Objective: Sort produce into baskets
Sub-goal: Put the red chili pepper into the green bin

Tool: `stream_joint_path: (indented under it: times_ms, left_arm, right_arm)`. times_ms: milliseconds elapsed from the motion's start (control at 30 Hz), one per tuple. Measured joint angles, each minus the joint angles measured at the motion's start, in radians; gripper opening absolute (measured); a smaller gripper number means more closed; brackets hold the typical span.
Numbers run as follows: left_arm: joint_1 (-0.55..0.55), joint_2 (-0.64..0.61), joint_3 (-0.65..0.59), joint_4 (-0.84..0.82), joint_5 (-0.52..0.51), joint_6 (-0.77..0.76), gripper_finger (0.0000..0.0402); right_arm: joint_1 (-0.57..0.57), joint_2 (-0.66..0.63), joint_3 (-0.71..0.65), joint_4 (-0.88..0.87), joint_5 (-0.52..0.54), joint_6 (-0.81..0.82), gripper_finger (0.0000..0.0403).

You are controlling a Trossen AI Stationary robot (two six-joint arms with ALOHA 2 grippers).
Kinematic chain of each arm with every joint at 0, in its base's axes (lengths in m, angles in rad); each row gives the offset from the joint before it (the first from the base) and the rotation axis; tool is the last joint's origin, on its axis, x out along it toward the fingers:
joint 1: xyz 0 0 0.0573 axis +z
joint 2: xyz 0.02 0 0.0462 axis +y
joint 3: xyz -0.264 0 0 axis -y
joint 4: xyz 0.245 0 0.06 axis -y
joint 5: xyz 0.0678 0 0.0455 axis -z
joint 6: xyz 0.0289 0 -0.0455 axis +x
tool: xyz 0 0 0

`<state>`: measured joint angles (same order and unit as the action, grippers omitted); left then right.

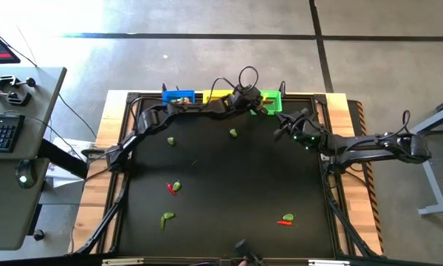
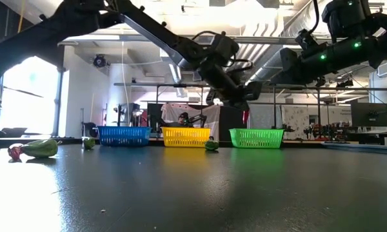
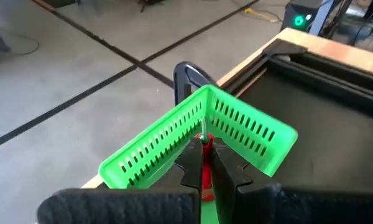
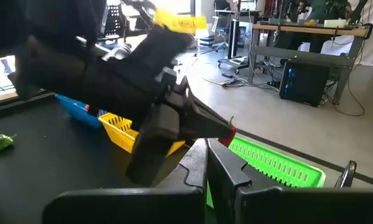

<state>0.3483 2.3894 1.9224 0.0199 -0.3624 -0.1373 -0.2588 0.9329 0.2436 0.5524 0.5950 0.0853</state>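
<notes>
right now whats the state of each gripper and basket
left gripper: shut on a small red piece, held above the green basket
right gripper: shut, empty, raised near the green basket
blue basket: upright, produce inside
yellow basket: upright, contents not visible
</notes>
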Motion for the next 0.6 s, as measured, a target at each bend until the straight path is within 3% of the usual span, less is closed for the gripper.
stream_joint_path:
  times_ms: [600]
  left_arm:
    - [0.044, 0.009, 0.016, -0.07, 0.144, -0.078, 0.0001]
  right_arm:
    - [0.0, 0.0, 0.0, -0.003, 0.0, -0.015, 0.0]
